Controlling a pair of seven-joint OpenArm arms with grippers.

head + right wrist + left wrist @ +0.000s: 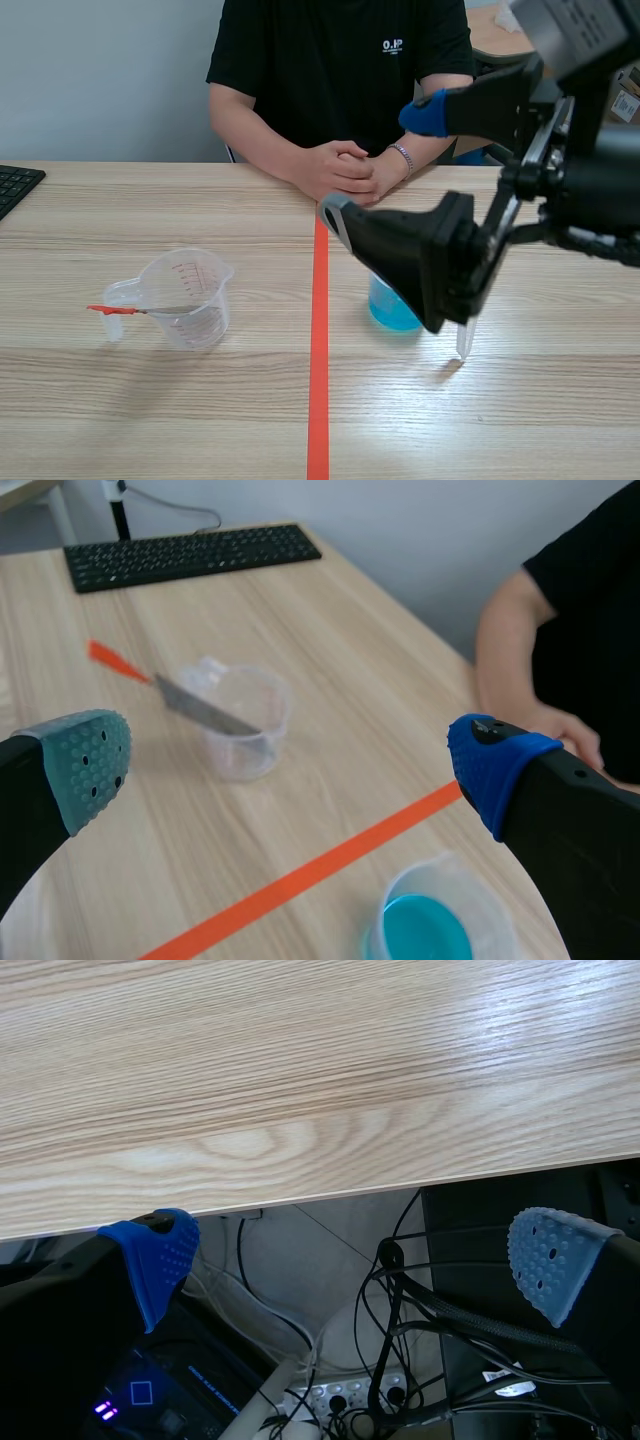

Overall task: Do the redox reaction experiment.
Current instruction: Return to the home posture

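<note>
1. The right gripper point(380, 165) hangs over the table point(150, 400), just right of the orange tape line point(318, 400). Its two fingers are spread wide, with nothing between them.
2. The blue cup point(392, 312), a clear cup holding blue liquid, stands on the wood under that arm, just right of the tape line. The lower finger hides its upper part. In the right wrist view it sits below the gap between the fingers, nearer the blue-padded one.
3. The blue cup's clear handle is on the side away from the line. Its top is hidden behind the arm.
4. The measuring cup point(185, 298) is clear and upright on the left half of the table, well apart from both the tape line and the blue cup. Its handle points away from the line.
5. A thin metal tool point(150, 310) lies tilted across the measuring cup. The blade is inside, and the red handle pokes out past the rim above the cup's handle.
6. A black keyboard point(15, 185) lies at the table's far left edge, well apart from the measuring cup.
7. A person point(340, 60) sits across the table. Their clasped hands point(345, 170) rest on the far edge at the end of the tape line, near the right gripper's fingers.
8. The left gripper point(350, 1260) has its fingers apart and holds nothing. It sits low at the table's near edge, which runs across just ahead of its fingertips. Cables point(400, 1340) hang beneath it.
</note>
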